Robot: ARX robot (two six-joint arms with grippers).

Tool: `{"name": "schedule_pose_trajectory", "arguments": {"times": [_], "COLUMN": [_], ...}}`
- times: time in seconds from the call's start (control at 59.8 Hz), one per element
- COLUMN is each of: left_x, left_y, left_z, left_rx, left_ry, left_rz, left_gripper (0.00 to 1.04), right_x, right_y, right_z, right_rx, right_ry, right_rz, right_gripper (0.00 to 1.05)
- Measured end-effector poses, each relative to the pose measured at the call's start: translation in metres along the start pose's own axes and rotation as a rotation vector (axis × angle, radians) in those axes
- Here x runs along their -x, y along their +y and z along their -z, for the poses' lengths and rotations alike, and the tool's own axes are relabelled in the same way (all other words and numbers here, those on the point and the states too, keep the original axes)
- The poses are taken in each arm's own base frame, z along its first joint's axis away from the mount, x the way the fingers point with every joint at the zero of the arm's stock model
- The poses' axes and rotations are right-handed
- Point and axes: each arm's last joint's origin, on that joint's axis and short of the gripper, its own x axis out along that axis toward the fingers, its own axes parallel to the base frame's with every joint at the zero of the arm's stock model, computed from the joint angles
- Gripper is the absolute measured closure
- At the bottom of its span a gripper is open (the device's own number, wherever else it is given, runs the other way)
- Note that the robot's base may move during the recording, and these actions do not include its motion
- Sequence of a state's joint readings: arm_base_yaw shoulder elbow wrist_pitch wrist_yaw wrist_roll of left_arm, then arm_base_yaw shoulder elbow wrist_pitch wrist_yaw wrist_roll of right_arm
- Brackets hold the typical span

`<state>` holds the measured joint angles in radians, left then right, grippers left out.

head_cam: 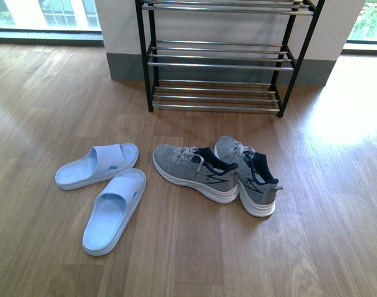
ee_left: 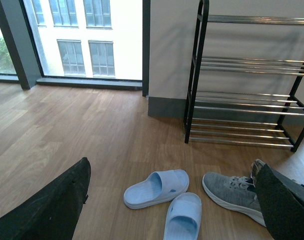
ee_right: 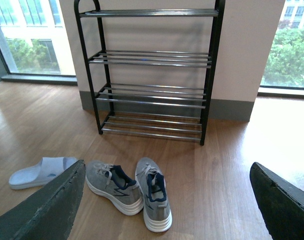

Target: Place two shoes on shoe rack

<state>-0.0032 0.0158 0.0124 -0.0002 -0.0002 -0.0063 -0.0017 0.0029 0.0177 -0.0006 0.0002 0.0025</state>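
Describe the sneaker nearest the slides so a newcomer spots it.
Before the black shoe rack, four shoes lie on the floor. It is the grey sneaker beside the pale blue slides, side-on to the front camera; its partner shows its heel.

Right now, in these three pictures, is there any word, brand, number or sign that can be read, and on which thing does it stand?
None can be read.
The grey knit sneakers show only navy side stripes, no letters.
The pale blue rubber slides and the black-framed shoe rack of chrome rods bear no visible writing.
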Motion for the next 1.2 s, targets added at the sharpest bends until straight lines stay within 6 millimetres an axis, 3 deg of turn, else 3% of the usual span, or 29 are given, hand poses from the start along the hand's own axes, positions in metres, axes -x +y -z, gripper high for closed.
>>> {"name": "schedule_pose_trajectory", "arguments": {"times": [1.204], "left_x": [0.0], "left_y": [0.0], "left_z": [0.0], "left_rx": [0.0], "left_ry": [0.0], "left_rz": [0.0], "left_gripper": [0.09], "right_x": [0.0], "right_y": [0.0], "right_z": [0.0], "right_rx": [0.0], "right_ry": [0.0], "right_rz": [0.0], "right_gripper": [0.09]}}
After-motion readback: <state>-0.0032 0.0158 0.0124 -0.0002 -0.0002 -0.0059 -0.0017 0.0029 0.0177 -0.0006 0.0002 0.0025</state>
